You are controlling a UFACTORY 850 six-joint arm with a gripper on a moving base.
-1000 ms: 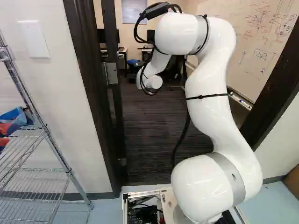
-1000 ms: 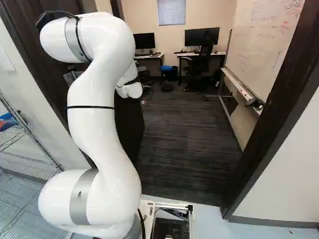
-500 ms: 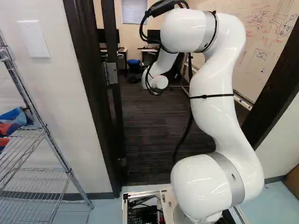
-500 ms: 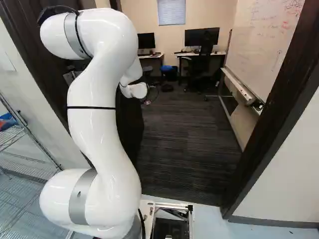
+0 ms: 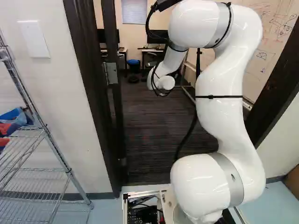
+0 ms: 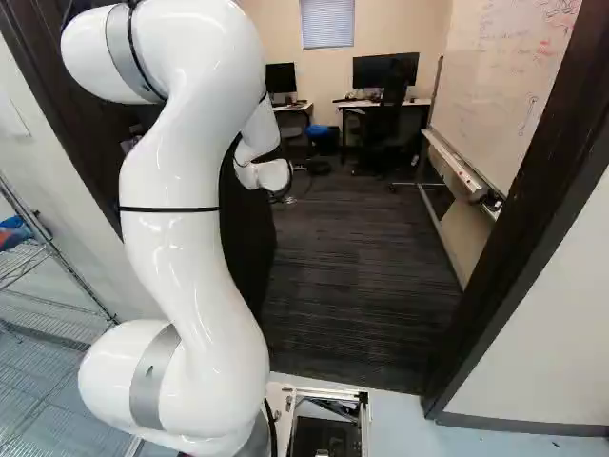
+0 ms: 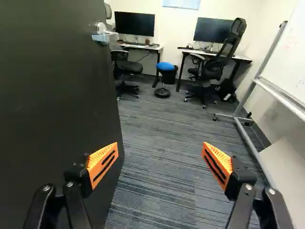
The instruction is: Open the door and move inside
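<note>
The dark door stands swung inward; in the wrist view its broad face (image 7: 52,100) fills the space beside one finger, with a metal handle (image 7: 101,32) near its far edge. Its hinge side (image 5: 113,100) shows in the left base view, and its dark face (image 6: 249,243) is partly behind my arm in the right base view. My arm's wrist (image 5: 163,83) reaches through the doorway; the fingers are hidden in both base views. In the wrist view my gripper (image 7: 160,151) is open wide with nothing held, one orange pad overlapping the door's edge in view.
Dark frame posts (image 6: 528,200) flank the doorway. A wire shelf (image 5: 46,130) stands left of it. Inside are a whiteboard (image 6: 495,95) on a wheeled stand at the right, and desks, office chairs (image 7: 214,57) and a blue stool (image 7: 166,67) at the back.
My arm has swung to the right in the left base view, its wrist shifting right in both base views. The base and the door have not visibly moved.
</note>
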